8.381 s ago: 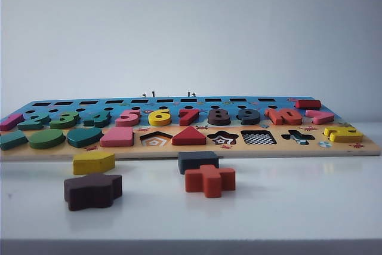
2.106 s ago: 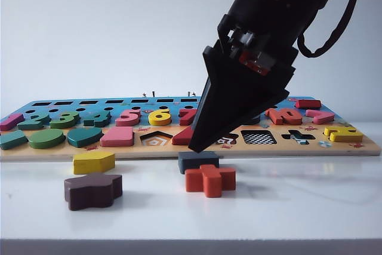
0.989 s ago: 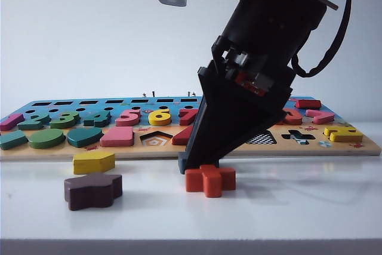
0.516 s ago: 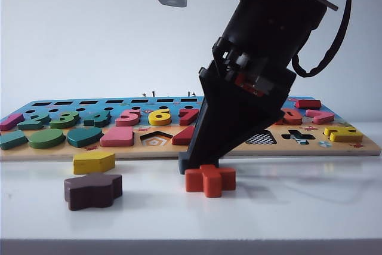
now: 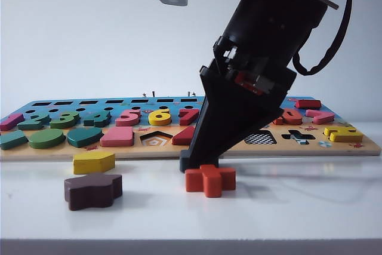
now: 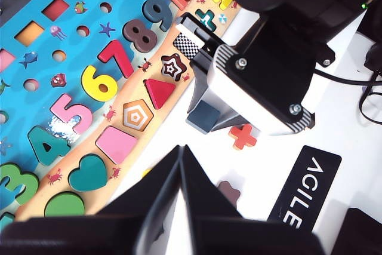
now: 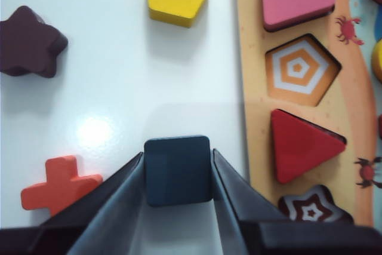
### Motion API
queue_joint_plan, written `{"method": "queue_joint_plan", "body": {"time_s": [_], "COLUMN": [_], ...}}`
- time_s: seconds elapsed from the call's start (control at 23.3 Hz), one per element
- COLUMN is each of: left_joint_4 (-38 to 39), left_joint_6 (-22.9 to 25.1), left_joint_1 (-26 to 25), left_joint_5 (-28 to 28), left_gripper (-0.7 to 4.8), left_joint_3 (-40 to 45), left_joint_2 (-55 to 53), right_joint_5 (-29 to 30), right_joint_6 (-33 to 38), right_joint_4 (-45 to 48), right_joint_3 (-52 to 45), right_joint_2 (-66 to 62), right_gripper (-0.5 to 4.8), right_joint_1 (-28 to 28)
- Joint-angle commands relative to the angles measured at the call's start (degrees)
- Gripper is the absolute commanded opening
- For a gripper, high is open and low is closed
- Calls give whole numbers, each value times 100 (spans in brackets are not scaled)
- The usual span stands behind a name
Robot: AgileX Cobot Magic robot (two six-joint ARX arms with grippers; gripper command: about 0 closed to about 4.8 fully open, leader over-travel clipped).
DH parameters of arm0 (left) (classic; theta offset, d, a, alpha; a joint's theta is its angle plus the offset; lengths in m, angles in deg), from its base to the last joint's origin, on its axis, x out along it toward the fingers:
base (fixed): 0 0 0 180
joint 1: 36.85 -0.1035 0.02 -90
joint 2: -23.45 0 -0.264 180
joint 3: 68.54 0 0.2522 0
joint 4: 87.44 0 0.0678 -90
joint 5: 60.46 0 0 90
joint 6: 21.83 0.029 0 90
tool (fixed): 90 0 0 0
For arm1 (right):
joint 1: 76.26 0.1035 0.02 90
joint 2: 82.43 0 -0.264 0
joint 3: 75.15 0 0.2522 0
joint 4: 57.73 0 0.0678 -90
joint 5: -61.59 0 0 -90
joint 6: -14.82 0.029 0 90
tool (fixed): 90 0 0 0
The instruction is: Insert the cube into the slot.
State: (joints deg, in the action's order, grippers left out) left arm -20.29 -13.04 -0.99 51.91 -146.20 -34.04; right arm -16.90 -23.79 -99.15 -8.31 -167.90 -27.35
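Your right tool (image 7: pixel 178 174) has come down over the last few moments, and its two fingers have been squeezing in; now they sit against both sides of the cube (image 7: pixel 178 169), pinching it. The cube is on the white bench (image 5: pixel 298 207), low in the middle of the outside picture, just in front of the puzzle board (image 5: pixel 334 147) and just behind the orange cross (image 5: pixel 210 180). I think this means the grab is about done and lifting comes next, over to the checkered square slot (image 5: pixel 259 138) at middle right. Your left tool (image 6: pixel 181 174) hangs up high, lower middle of its own picture, fingers pressed together, holding nothing. Count the loose blocks off the board: one cube, one orange cross, one yellow block (image 5: pixel 94 162), one brown flower block (image 5: pixel 92 190). That makes four.
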Motion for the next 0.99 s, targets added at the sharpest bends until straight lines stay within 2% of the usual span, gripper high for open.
{"method": "queue_joint_plan", "body": {"time_s": [0.04,0.3,0.64,0.99], "left_joint_4": [-83,-83,-87,-101], "left_joint_6": [22,24,28,46], "left_joint_1": [4,4,4,2], "left_joint_5": [13,13,9,7], "left_gripper": [17,17,17,17], "left_joint_3": [-26,-26,-22,-22], "left_joint_2": [2,2,2,2], "right_joint_5": [-109,-485,-1268,-1331], "right_joint_6": [-4,-26,-221,-734], "right_joint_4": [-31,-326,-857,-946], "right_joint_3": [175,468,463,313], "right_joint_2": [168,743,1329,1333], "right_gripper": [124,124,123,123], "right_joint_1": [-2,-4,-199,-529]}}
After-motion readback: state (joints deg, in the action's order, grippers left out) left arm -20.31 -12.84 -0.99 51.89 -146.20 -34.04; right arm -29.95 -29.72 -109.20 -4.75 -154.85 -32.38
